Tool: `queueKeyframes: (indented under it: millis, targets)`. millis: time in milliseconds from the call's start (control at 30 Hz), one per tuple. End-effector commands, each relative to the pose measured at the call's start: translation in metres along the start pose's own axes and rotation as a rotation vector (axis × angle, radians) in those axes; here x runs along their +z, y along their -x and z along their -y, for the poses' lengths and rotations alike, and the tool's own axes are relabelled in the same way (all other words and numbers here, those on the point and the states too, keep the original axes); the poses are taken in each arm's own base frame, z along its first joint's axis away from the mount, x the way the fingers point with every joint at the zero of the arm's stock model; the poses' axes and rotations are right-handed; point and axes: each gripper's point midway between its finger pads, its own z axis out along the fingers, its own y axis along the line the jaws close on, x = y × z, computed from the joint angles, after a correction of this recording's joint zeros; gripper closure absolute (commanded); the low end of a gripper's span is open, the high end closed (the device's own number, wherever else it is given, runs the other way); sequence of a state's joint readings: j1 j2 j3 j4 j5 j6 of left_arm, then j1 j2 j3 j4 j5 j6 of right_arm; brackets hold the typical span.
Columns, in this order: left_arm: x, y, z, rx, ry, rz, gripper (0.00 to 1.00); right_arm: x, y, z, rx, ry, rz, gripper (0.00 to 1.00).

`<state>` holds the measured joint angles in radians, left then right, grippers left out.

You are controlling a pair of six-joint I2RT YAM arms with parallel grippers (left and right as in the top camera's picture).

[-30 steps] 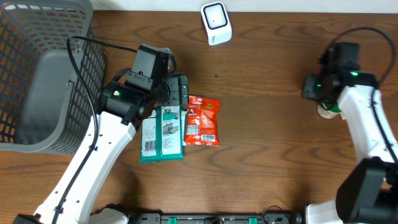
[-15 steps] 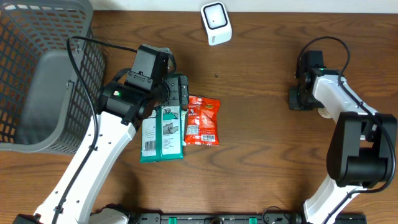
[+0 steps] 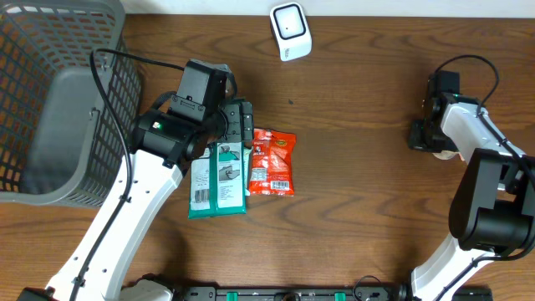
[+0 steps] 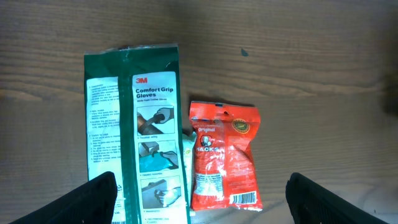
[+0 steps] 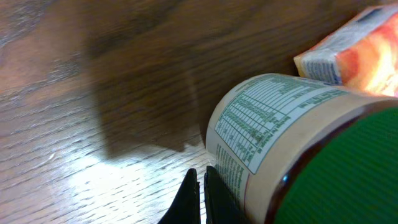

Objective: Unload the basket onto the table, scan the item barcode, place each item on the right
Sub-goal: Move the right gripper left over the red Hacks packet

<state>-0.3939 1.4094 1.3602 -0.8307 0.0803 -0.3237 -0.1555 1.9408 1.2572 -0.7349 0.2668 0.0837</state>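
Hovering over 3M gloves pack (image 4: 149,130) & red Hacks bag (image 4: 224,155), left gripper (image 4: 202,202) has jaws wide apart; packs lie just beside each other, so it could pinch both. Right gripper (image 5: 200,186), fingers together on nothing, may topple green-lidded jar (image 5: 267,130) alongside. Scanner (image 3: 290,29) well apart.

glove pack (image 4: 134,130) flat, green | snack bag (image 4: 222,155) flat, red, just beside | scanner (image 3: 290,31) white

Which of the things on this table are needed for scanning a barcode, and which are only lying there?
For the job, likely:
white scanner
3M gloves pack
red Hacks bag
green-lidded jar

Just lying about, likely:
grey mesh basket
orange carton beside the jar
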Motion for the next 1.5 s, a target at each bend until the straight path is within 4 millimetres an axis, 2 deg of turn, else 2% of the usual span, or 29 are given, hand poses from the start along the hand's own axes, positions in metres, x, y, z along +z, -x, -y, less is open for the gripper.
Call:
queueKeyframes:
  millis: [0,133,233,367,400,467,567,667,800,833,900,933,1000,1167,1300,1467]
  targets:
    - [-0.003,0.004,0.002,0.010,-0.006,0.010,0.12,0.002,0.000,0.011,0.053,-0.024,-0.003,0.99]
    - [-0.003,0.004,0.002,0.010,-0.006,0.010,0.13,0.002,0.003,0.010,0.057,-0.017,0.009,0.99]
    - [-0.003,0.004,0.002,0.009,-0.006,0.010,0.13,0.001,0.003,-0.009,0.044,0.084,0.005,0.99]
    - [-0.003,0.004,0.002,0.010,-0.006,0.010,0.13,-0.010,0.002,-0.059,-0.014,0.341,0.005,0.91]
    - [-0.003,0.004,0.002,0.010,-0.006,0.010,0.13,-0.018,0.002,-0.079,-0.026,0.440,0.003,0.83]
    - [-0.003,0.004,0.002,0.010,-0.006,0.010,0.13,-0.035,0.001,-0.111,-0.047,0.614,0.003,0.71]
    - [-0.003,0.004,0.002,0.010,-0.006,0.010,0.13,-0.075,-0.002,-0.162,-0.099,0.925,0.009,0.63]
    - [-0.003,0.004,0.002,0.009,-0.006,0.010,0.13,-0.101,-0.010,-0.194,-0.169,1.059,0.012,0.51]
    - [-0.003,0.004,0.002,0.010,-0.006,0.010,0.12,-0.111,-0.021,-0.228,-0.273,1.057,0.033,0.18]
    - [-0.003,0.004,0.002,0.010,-0.006,0.010,0.13,-0.112,-0.025,-0.236,-0.287,1.044,0.031,0.12]
    - [-0.003,0.004,0.002,0.010,-0.006,0.010,0.13,-0.114,-0.036,-0.251,-0.310,1.019,0.011,0.09]
    - [-0.003,0.004,0.002,0.010,-0.006,0.010,0.13,-0.116,-0.043,-0.258,-0.326,1.013,-0.002,0.01]
    - [-0.003,0.004,0.002,0.010,-0.006,0.010,0.13,-0.119,-0.060,-0.271,-0.374,0.994,-0.028,0.01]
    - [-0.003,0.004,0.002,0.009,-0.006,0.010,0.13,-0.117,-0.082,-0.287,-0.453,0.920,-0.040,0.01]
    - [-0.003,0.004,0.002,0.010,-0.006,0.010,0.13,-0.114,-0.088,-0.295,-0.498,0.853,-0.007,0.01]
    - [-0.003,0.004,0.002,0.010,-0.006,0.010,0.13,-0.114,-0.086,-0.296,-0.498,0.851,0.003,0.01]
